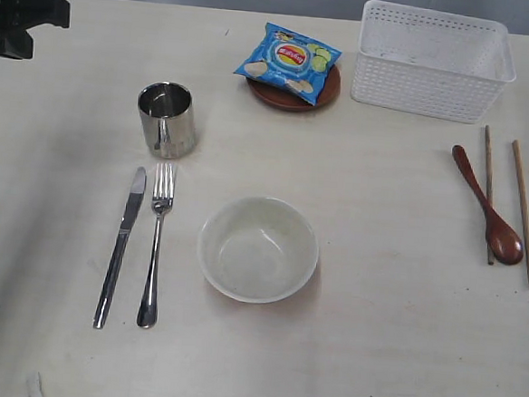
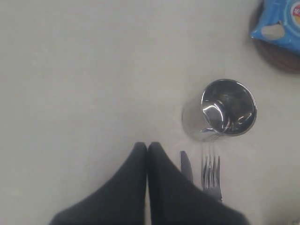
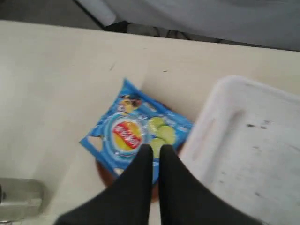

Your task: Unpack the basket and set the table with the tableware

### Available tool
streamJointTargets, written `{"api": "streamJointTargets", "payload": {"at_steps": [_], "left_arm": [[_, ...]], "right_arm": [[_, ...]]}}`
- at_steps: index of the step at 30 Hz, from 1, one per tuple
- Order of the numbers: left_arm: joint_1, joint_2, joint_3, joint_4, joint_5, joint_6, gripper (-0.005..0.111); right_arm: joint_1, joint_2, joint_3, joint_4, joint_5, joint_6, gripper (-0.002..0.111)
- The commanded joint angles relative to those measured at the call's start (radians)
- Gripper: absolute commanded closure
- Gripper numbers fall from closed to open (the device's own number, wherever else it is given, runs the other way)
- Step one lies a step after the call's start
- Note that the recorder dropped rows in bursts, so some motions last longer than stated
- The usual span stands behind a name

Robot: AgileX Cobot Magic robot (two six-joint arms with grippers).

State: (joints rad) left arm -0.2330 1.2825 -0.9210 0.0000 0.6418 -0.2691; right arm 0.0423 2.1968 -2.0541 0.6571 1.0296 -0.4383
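Jaws on both your arms are closed and empty. Your right jaws hang over the chip bag [image 3: 136, 136] on the plate [image 1: 285, 101], with the basket [image 1: 433, 92] just beside it on the counter [image 1: 373, 333]; that arm is nearer.

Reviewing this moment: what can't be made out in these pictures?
Brown plate: exterior view, mostly covered by the chip bag.
Knife and fork: left wrist view, handles hidden behind the left hand.
Cup: right wrist view, blurred, cut off by the frame edge.
Right hand: outside the exterior view.
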Motion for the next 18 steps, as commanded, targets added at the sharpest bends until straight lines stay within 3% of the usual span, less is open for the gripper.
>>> {"api": "streamJointTargets", "payload": {"at_steps": [1,5,7,18], "left_arm": [[0.000,-0.001,0.006,-0.008,-0.007,0.003,0.107],[0.000,-0.001,0.006,-0.011,-0.007,0.003,0.107],[0.000,-0.001,0.006,-0.011,-0.007,0.003,0.107],[0.000,-0.001,0.006,-0.015,-0.009,0.003,0.107]], "right_arm": [[0.183,-0.001,-0.007,-0.206,-0.061,0.039,0.109],[0.309,0.049,-0.009,-0.495,-0.110,0.205,0.109],[0.347,0.091,-0.015,-0.532,-0.112,0.229,0.109],[0.343,0.206,-0.016,-0.614,-0.137,0.286,0.109]]}}
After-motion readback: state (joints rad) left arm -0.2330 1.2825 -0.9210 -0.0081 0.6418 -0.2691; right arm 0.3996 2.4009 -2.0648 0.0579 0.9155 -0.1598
